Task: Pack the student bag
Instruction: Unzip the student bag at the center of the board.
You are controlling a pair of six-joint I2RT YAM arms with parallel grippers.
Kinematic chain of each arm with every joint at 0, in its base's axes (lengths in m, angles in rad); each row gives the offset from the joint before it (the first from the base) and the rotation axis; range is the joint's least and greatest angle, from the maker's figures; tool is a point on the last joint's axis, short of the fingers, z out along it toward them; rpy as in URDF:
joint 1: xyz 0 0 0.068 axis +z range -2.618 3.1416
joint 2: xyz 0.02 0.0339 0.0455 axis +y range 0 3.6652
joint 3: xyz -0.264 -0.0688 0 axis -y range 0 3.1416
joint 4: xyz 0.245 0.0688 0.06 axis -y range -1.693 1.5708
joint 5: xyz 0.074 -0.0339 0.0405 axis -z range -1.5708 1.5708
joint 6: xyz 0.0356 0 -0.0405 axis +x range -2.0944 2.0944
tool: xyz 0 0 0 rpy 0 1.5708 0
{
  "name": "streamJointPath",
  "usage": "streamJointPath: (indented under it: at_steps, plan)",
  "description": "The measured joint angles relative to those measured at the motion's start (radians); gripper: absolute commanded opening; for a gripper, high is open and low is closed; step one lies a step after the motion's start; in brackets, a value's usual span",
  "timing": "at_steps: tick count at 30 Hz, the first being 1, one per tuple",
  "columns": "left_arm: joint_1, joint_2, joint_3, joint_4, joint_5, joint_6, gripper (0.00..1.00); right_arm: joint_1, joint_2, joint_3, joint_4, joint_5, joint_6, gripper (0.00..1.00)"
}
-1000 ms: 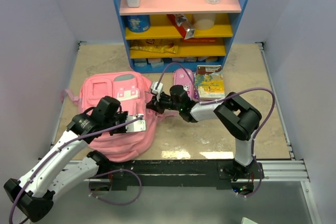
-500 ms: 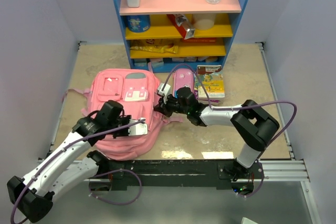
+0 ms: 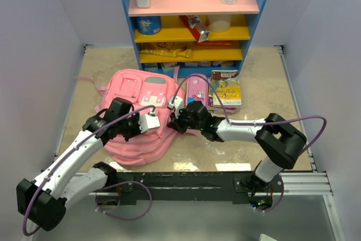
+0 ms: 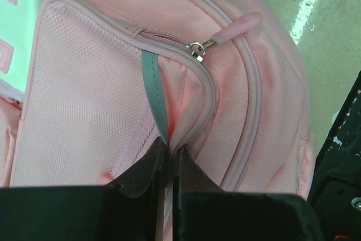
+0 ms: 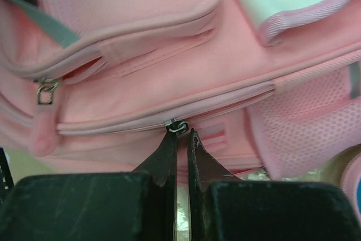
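The student bag (image 3: 131, 91), a soft pink backpack, lies on the table's left half in front of the shelf. My left gripper (image 3: 153, 121) reaches over its near right part. In the left wrist view that gripper (image 4: 169, 149) is shut on a fold of the bag's fabric, where a grey strip (image 4: 151, 80) runs down into the jaws. A metal slider with a pink pull tab (image 4: 240, 26) lies just above. My right gripper (image 3: 172, 120) meets the bag's right edge. In the right wrist view it (image 5: 183, 135) is shut on the pull under a metal zip slider (image 5: 177, 126).
A pink-and-blue pencil case (image 3: 197, 90) and a picture book (image 3: 225, 87) lie right of the bag. The blue shelf unit (image 3: 194, 26) with bottles, a tin and packets stands at the back. Walls close in both sides; the black base rail (image 3: 186, 180) runs along the near edge.
The bag has slid to the right and turned, with both grippers still shut on it. The right arm has moved right and towards the near edge.
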State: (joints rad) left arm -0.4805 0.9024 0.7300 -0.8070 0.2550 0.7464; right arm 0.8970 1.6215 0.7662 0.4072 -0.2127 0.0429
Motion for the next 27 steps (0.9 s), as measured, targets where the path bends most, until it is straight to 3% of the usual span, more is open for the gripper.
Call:
streamJointPath:
  at_steps: [4, 13, 19, 27]
  plan:
    - [0.055, 0.037, 0.069, -0.004, 0.032, -0.041, 0.00, 0.050, 0.000, 0.002, -0.021, 0.031, 0.011, 0.00]
    - [0.068, 0.042, 0.088, -0.001, 0.042, -0.124, 0.00, 0.101, -0.084, 0.004, -0.076, 0.075, 0.047, 0.00]
    - [0.068, 0.138, 0.138, -0.016, 0.051, -0.214, 0.00, 0.244, -0.116, 0.000, -0.093, 0.206, 0.120, 0.00]
    - [0.068, 0.171, 0.140, -0.057, 0.072, -0.327, 0.00, 0.419, -0.039, 0.008, -0.077, 0.395, 0.182, 0.00]
